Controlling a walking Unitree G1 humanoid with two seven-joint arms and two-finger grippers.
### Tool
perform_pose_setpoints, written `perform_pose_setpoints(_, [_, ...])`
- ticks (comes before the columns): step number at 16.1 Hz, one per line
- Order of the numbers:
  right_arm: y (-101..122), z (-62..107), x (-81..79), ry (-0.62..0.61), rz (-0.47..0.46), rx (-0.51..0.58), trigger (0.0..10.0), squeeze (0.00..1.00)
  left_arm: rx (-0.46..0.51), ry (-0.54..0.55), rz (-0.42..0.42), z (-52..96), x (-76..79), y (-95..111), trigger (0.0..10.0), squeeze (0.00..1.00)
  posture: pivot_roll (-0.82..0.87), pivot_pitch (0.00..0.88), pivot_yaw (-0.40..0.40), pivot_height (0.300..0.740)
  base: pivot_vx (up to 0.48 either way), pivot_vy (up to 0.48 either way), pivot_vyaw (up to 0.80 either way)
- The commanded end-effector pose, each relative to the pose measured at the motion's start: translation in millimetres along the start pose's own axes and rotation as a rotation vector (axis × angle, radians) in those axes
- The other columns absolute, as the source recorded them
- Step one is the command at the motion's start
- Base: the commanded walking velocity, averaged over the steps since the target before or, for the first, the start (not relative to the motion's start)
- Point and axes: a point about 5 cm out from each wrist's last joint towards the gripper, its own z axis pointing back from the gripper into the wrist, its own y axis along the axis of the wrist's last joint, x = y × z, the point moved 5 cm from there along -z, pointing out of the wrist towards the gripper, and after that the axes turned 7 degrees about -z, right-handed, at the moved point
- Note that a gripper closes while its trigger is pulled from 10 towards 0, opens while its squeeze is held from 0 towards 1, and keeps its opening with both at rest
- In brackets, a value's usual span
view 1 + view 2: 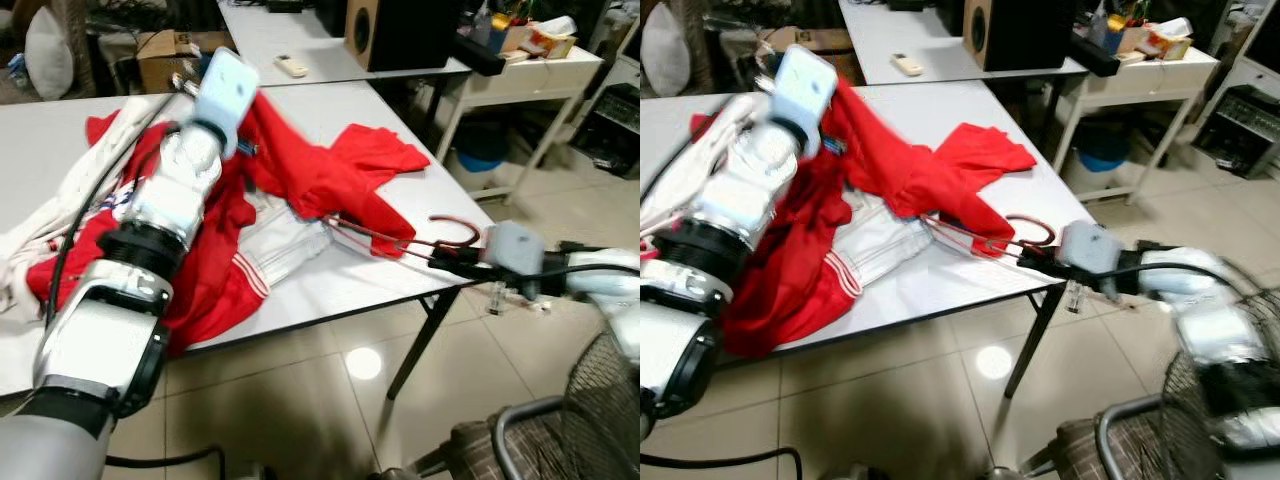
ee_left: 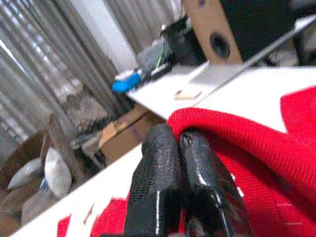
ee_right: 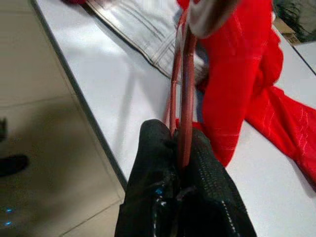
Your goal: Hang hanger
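Note:
A thin red wire hanger (image 1: 400,240) is held at the near right edge of the white table (image 1: 340,110), its hook curling up above the tabletop and its far end under the red garment (image 1: 320,170). My right gripper (image 1: 447,262) is shut on the hanger (image 3: 183,98) near the hook. My left gripper (image 2: 178,148) is raised over the table's middle, shut on a fold of the red garment (image 2: 256,148), lifting it. White clothes (image 1: 290,240) lie under the red cloth.
A second white table (image 1: 300,40) stands behind, carrying a remote (image 1: 291,66) and a black speaker (image 1: 400,30). A white side stand (image 1: 520,70) with clutter is at the far right. A wire mesh (image 1: 600,410) sits near my right arm, above tiled floor.

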Motion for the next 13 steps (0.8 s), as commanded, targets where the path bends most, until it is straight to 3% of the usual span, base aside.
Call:
perform_pose_setpoints(1, [25.0,23.6,-2.7,0.048,-0.006,0.040,10.0,0.00,-0.047,-0.009,-0.021,2.1,6.5,-19.1,10.0,0.00,-0.11,0.000,0.012,0.740,0.000,0.000,0.00])
perform_pose_setpoints(3, [41.5,45.0,-0.6,0.042,-0.032,0.072,10.0,0.00,-0.075,-0.066,0.023,5.6,19.2,-33.5,10.0,0.00,-0.12,0.000,0.013,0.740,0.000,0.000,0.00])
perform_pose_setpoints(4, [58.8,62.5,2.7,0.018,-0.063,0.123,10.0,0.00,-0.084,-0.162,0.136,10.4,35.9,-42.1,10.0,0.00,-0.13,0.000,0.016,0.740,0.000,0.000,0.00])
perform_pose_setpoints(5, [58.8,62.5,2.7,0.018,-0.063,0.123,10.0,0.00,-0.084,-0.162,0.136,10.4,35.9,-42.1,10.0,0.00,-0.13,0.000,0.016,0.740,0.000,0.000,0.00])
perform_pose_setpoints(6, [79.7,74.6,8.6,-0.045,-0.100,0.227,10.0,0.00,-0.077,-0.289,0.201,22.2,53.9,-52.5,10.0,0.76,-0.14,0.000,0.020,0.740,0.000,0.000,0.00])
perform_pose_setpoints(7, [94.4,79.6,10.6,-0.109,-0.153,0.325,10.0,0.00,-0.078,-0.420,0.215,39.5,71.0,-65.6,10.0,1.00,-0.14,0.000,0.020,0.740,0.000,0.000,0.00])
perform_pose_setpoints(10, [97.2,70.5,7.7,-0.179,-0.223,0.374,10.0,0.00,-0.054,-0.545,0.174,63.7,79.8,-75.0,10.0,1.00,-0.14,0.000,0.023,0.740,0.000,0.000,0.00])
perform_pose_setpoints(12, [79.9,59.1,-3.8,-0.174,-0.255,0.262,10.0,0.00,-0.017,-0.553,0.160,73.0,72.7,-72.8,10.0,1.00,-0.13,0.000,0.024,0.740,0.000,0.000,0.00])
perform_pose_setpoints(13, [71.6,56.0,-6.0,-0.191,-0.294,0.220,10.0,0.00,0.027,-0.540,0.214,78.3,62.3,-63.9,10.0,1.00,-0.13,0.000,0.028,0.740,0.000,0.000,0.00])
